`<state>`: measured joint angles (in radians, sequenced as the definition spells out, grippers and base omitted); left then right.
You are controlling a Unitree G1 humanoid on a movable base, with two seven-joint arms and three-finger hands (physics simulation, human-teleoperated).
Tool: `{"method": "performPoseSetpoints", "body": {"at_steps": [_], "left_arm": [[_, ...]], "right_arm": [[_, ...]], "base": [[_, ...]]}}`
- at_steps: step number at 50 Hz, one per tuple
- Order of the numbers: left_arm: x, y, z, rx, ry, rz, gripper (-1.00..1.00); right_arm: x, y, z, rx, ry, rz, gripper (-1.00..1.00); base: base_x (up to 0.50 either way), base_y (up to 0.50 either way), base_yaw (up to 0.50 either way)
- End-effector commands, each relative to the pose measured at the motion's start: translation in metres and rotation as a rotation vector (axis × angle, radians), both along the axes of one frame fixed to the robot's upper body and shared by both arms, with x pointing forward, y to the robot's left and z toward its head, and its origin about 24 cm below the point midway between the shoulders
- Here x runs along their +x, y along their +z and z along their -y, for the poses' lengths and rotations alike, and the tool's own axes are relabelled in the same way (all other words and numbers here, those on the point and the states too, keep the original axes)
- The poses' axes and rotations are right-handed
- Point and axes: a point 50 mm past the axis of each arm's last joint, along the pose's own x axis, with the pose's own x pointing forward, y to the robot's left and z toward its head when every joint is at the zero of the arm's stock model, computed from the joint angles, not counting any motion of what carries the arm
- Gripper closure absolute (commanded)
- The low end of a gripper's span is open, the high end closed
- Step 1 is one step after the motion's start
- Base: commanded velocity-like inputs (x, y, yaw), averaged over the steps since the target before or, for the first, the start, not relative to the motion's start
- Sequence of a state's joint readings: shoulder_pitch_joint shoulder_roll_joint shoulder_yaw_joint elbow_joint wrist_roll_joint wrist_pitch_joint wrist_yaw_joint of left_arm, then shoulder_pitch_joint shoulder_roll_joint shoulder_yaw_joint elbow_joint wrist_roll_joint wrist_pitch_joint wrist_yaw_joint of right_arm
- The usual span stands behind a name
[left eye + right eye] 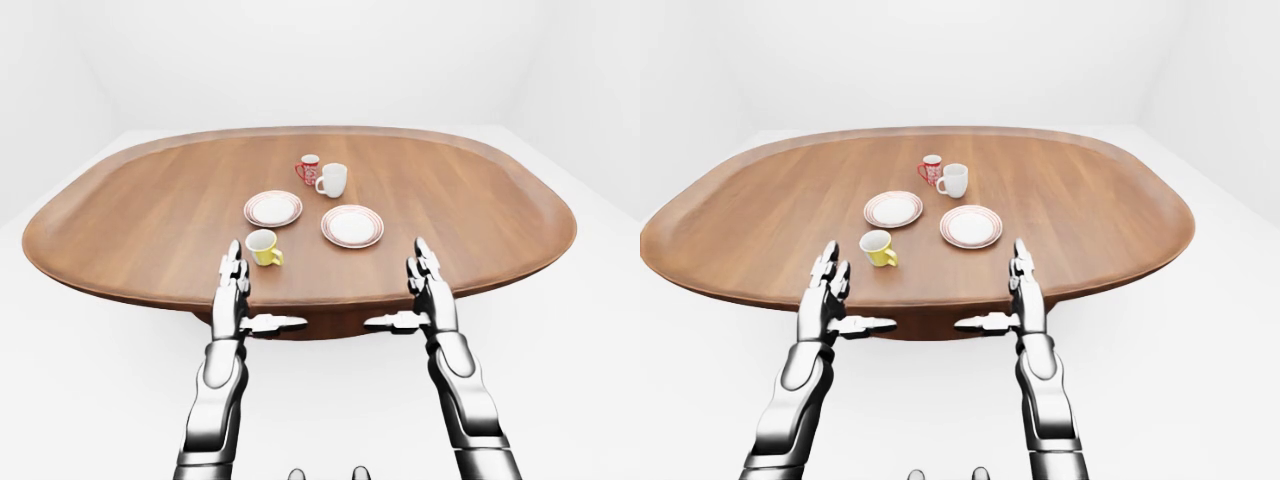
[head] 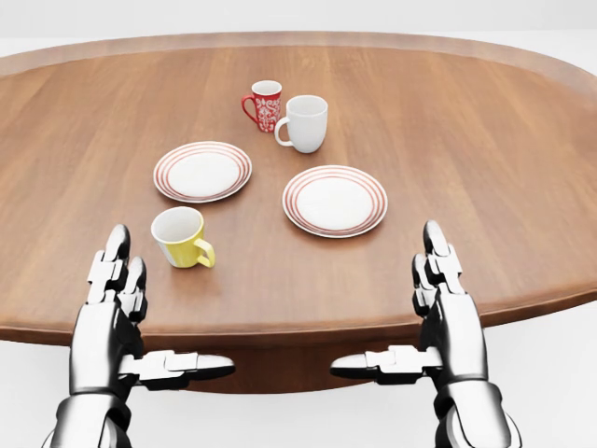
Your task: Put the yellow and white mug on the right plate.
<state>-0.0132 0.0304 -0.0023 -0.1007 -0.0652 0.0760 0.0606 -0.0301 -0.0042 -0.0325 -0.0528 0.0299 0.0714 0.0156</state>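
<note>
The yellow and white mug (image 2: 182, 238) stands upright on the wooden table (image 2: 485, 159), handle toward the lower right. Up and to its right lies the right plate (image 2: 335, 201), white with red rings and bare. My left hand (image 2: 140, 322) hovers open at the table's near edge, just below and left of the mug, holding nothing. At the lower right my right hand (image 2: 410, 313) is open too, below the right plate, thumb pointing inward.
A second red-ringed plate (image 2: 202, 172) lies left of the right plate, above the yellow mug. A red patterned mug (image 2: 264, 105) and a plain white mug (image 2: 305, 122) stand above the two plates. White floor surrounds the oval table.
</note>
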Motion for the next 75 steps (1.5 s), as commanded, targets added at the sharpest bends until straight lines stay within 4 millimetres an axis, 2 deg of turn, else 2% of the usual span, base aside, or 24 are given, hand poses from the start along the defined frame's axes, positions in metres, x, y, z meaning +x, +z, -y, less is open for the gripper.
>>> {"method": "performPoseSetpoints", "body": {"at_steps": [1, 5, 11, 14, 21, 27, 35, 48, 69, 75], "left_arm": [[-0.005, -0.018, -0.005, 0.047, -0.039, -0.043, -1.00], [-0.008, -0.014, -0.005, 0.057, -0.042, -0.046, -1.00], [-0.014, 0.002, -0.008, 0.070, -0.028, 0.003, -1.00], [-0.019, 0.013, -0.008, 0.080, -0.028, 0.052, -1.00], [-0.024, 0.027, -0.010, 0.088, -0.024, 0.113, -1.00], [-0.029, 0.039, -0.011, 0.095, -0.022, 0.164, -1.00], [-0.031, 0.045, -0.015, 0.099, -0.013, 0.188, -1.00], [-0.030, 0.043, -0.016, 0.101, -0.008, 0.178, -1.00], [-0.030, 0.044, -0.015, 0.102, -0.012, 0.181, -1.00], [-0.030, 0.042, -0.014, 0.102, -0.014, 0.176, -1.00]], "right_arm": [[-0.007, -0.012, 0.007, -0.020, 0.002, -0.010, -1.00], [-0.009, -0.001, 0.008, -0.017, 0.003, -0.001, -1.00], [-0.011, 0.014, 0.012, -0.023, -0.011, 0.051, -1.00], [-0.016, 0.032, 0.012, -0.033, -0.010, 0.129, -1.00], [-0.025, 0.057, 0.012, -0.033, -0.003, 0.239, -1.00], [-0.028, 0.067, 0.012, -0.034, 0.002, 0.284, -1.00], [-0.034, 0.079, 0.012, -0.050, 0.009, 0.338, -1.00], [-0.033, 0.078, 0.011, -0.070, 0.022, 0.335, -1.00], [-0.033, 0.078, 0.012, -0.056, 0.022, 0.333, -1.00], [-0.033, 0.076, 0.005, -0.100, 0.065, 0.320, -1.00]], "base": [[0.00, 0.00, 0.00], [0.00, 0.00, 0.00], [0.00, 0.00, 0.00], [0.00, 0.00, 0.00], [0.00, 0.00, 0.00], [0.00, 0.00, 0.00], [0.00, 0.00, 0.00], [0.00, 0.00, 0.00], [0.00, 0.00, 0.49], [0.00, 0.00, 0.17]]}}
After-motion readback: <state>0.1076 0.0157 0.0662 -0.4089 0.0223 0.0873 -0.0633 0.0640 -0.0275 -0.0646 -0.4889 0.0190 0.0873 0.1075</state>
